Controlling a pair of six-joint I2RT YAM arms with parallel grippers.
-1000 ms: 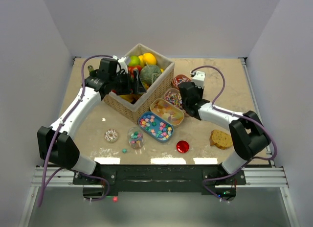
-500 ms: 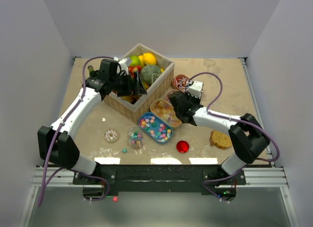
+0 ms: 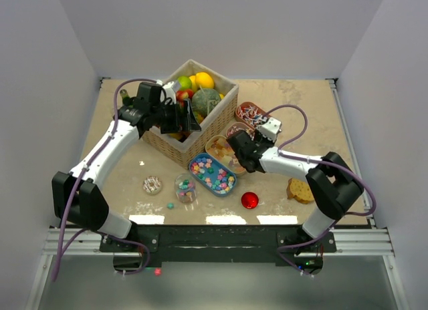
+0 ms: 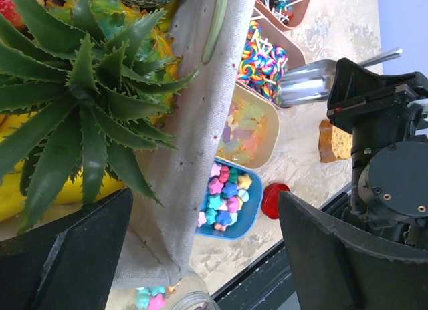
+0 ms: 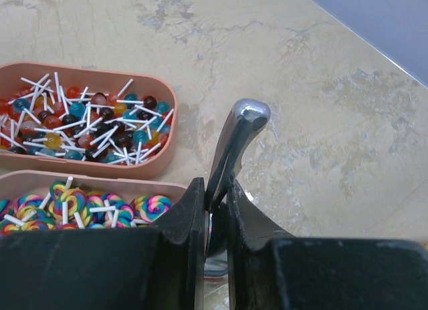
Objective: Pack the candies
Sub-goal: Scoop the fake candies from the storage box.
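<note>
Pastel star candies fill a blue tray (image 3: 212,174) (image 4: 227,196), and pale gummies lie in a yellow tray (image 3: 224,149) (image 4: 244,129). Two pink trays behind them hold swirl lollipops (image 5: 80,206) and small ball lollipops (image 3: 251,112) (image 5: 80,116). A glass jar (image 3: 185,188) with a few candies stands near the blue tray. My right gripper (image 3: 235,149) (image 5: 215,203) is shut on the handle of a metal scoop (image 5: 239,133) (image 4: 314,79), beside the swirl lollipop tray's right end. My left gripper (image 3: 184,116) (image 4: 204,210) hangs open over the wicker basket's near edge, holding nothing.
The wicker basket (image 3: 160,144) with a cloth lining holds toy fruit, including a pineapple (image 4: 80,89). A sprinkled doughnut (image 3: 152,185) lies left of the jar. A red lid (image 3: 249,200) and a slice of bread lie near the front right.
My right gripper has carried the scoop nearer, to beside the swirl lollipop tray's right end. The left arm has stayed where it was.
</note>
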